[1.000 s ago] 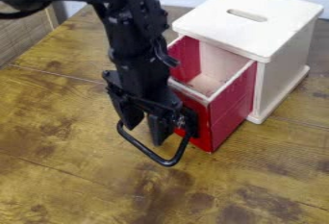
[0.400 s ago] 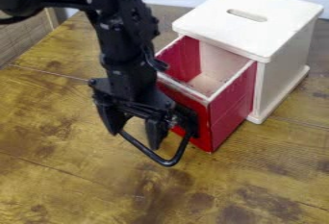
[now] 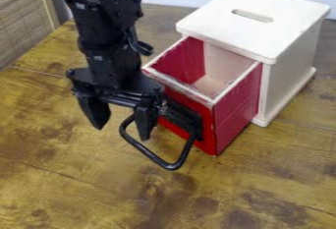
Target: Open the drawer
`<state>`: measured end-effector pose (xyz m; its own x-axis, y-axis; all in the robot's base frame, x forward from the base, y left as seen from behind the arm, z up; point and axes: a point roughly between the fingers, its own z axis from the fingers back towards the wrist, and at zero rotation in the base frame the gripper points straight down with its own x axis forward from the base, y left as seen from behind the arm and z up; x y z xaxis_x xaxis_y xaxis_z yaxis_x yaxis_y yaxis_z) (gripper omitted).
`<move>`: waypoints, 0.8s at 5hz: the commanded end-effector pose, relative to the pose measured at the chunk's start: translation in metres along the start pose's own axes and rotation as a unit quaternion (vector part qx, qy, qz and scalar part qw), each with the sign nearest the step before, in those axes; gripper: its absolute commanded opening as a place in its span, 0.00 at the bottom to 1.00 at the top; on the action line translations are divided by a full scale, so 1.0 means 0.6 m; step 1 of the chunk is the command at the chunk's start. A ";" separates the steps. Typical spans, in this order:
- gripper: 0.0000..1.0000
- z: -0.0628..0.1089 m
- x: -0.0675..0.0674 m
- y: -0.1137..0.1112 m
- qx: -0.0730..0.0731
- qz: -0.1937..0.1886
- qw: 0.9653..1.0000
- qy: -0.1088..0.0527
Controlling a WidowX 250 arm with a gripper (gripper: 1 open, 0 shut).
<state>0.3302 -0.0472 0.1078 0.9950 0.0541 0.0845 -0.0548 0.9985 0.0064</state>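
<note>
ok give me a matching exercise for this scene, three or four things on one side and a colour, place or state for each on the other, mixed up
Column one:
1. red box-shaped drawer with pale wood inside
2. pale wooden cube housing
3. large black loop handle
4. black robot gripper

Column two:
A. jaws spread wide, holding nothing
B. pulled out, inside showing
C. has a slot in its top
D. sticks out from the drawer's front, low over the wooden table

Pairs: 1-B, 2-C, 3-D, 4-A
</note>
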 end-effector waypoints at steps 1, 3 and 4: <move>1.00 0.036 0.015 0.021 -0.003 0.038 0.998 -0.049; 1.00 -0.004 0.031 0.043 0.003 0.045 0.999 -0.027; 1.00 0.012 0.048 0.042 -0.002 0.058 0.997 -0.041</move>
<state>0.3516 -0.0272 0.1001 0.9820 0.1510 0.1134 -0.1518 0.9884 -0.0011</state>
